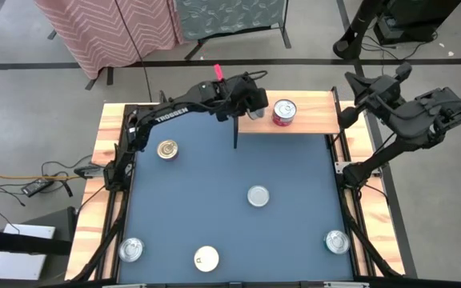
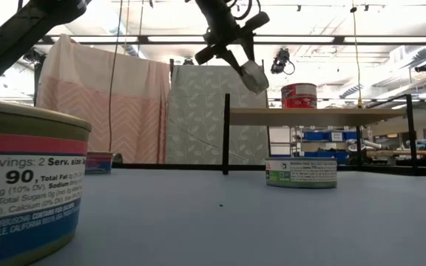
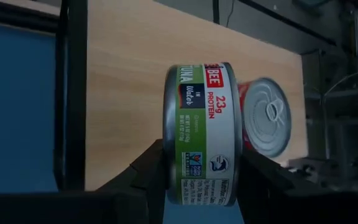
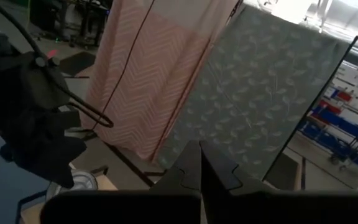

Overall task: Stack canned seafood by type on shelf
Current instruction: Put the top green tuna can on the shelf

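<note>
My left gripper (image 1: 254, 106) is shut on a green-labelled tuna tin (image 3: 201, 134) and holds it tilted just above the left end of the light-wood shelf (image 1: 314, 120). A red-labelled tin with a silver lid (image 1: 284, 112) stands on its base on the shelf plank, just right of the held tin. My right gripper (image 4: 201, 165) is shut on nothing. It hovers high beyond the table's far right corner (image 1: 357, 82). My left gripper pinches the tuna tin between its two fingers, one finger (image 3: 157, 171) on one flat end and the other on the opposite end, so the side label (image 3: 207, 118) faces the wrist camera. The fingers slant down from the table's left. The tin (image 2: 254, 74) hangs tilted, clear of the shelf.
Loose tins stand on the blue table: a gold-lidded one (image 1: 166, 150) at the left, a silver one (image 1: 258, 195) in the middle, a silver one (image 1: 131, 250) and a white-lidded one (image 1: 206, 258) near the front, and a silver one (image 1: 337, 241) at the front right. A dark shelf upright (image 1: 235, 132) stands below the gripper.
</note>
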Robot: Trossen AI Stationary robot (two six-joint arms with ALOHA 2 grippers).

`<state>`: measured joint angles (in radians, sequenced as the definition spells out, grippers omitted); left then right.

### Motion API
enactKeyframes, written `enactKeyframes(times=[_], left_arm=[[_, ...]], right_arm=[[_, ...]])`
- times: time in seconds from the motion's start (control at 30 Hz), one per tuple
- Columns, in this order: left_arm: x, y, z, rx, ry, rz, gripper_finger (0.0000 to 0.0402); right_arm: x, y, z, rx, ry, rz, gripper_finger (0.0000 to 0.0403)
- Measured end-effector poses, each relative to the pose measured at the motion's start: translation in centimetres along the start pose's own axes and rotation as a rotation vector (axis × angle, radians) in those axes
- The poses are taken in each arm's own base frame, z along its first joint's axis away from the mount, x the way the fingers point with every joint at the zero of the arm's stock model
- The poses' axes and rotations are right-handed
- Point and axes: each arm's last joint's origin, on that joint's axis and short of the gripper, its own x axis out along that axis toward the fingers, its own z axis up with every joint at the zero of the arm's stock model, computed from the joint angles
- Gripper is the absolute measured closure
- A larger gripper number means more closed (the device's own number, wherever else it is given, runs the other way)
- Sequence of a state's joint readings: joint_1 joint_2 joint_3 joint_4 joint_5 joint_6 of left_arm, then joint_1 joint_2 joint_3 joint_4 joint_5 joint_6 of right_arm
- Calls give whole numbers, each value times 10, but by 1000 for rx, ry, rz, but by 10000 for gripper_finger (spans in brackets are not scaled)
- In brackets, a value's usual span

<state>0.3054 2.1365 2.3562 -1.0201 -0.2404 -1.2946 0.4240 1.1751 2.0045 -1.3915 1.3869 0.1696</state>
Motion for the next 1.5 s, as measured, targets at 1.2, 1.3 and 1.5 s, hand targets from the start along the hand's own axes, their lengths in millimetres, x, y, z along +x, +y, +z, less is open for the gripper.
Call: enactKeyframes(times=[1.2, 1.3, 1.5], left_arm=[[44, 13, -23, -136, -20, 0, 246], [44, 13, -23, -102, -16, 1, 231], [43, 11, -27, -62, -6, -15, 185]], right_arm=[[-2, -10, 8, -9, -31, -5, 397], [-2, -10, 8, -9, -30, -5, 396], [-2, -9, 9, -1, -32, -4, 395]])
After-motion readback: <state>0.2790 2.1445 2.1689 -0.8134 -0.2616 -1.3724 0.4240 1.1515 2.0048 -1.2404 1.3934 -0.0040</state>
